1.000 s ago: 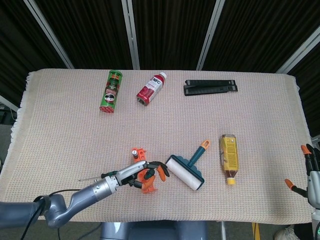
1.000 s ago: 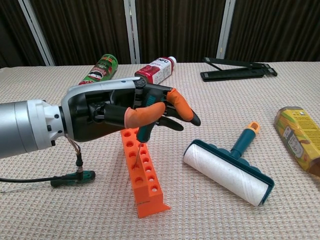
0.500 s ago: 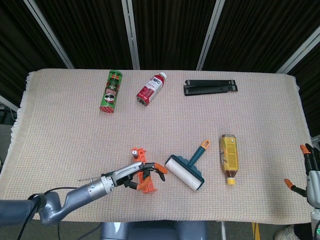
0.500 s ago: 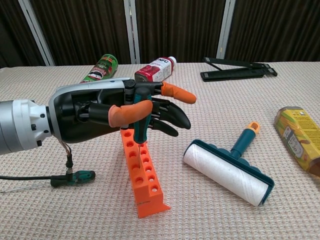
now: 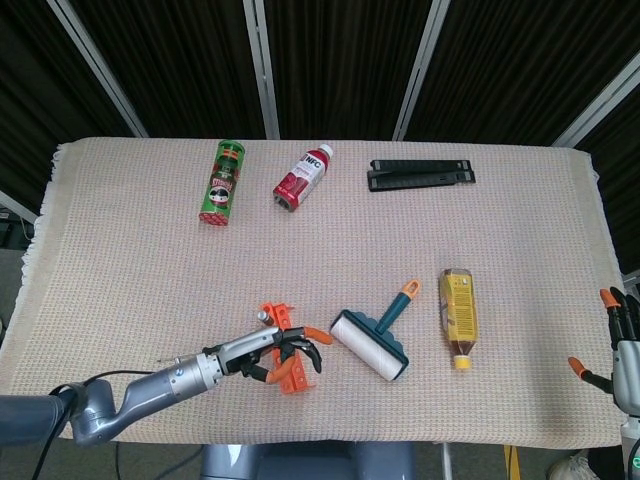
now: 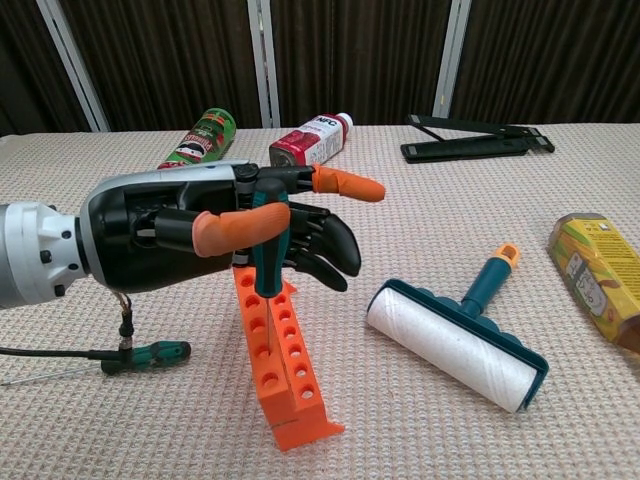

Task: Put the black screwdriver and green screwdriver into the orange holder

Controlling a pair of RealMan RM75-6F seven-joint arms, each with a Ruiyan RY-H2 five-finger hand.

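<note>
My left hand (image 6: 190,240) pinches the dark handle of the black screwdriver (image 6: 268,262) between thumb and fingers, one finger stretched out straight. The thin shaft points down onto the hole row of the orange holder (image 6: 288,375); whether the tip sits in a hole I cannot tell. In the head view the same left hand (image 5: 262,350) covers only the middle of the orange holder (image 5: 291,377). The green screwdriver (image 6: 146,354) lies flat on the cloth, left of the holder under my forearm. My right hand (image 5: 624,350) hangs at the table's right edge, fingers apart and holding nothing.
A lint roller (image 5: 372,340) lies just right of the holder, and a yellow bottle (image 5: 459,315) lies further right. At the back lie a green can (image 5: 221,183), a red bottle (image 5: 303,178) and a black folding stand (image 5: 420,174).
My left hand has drawn back toward me and leftward with the black screwdriver. The orange holder has shifted with it and stands more tilted. One finger has straightened out.
</note>
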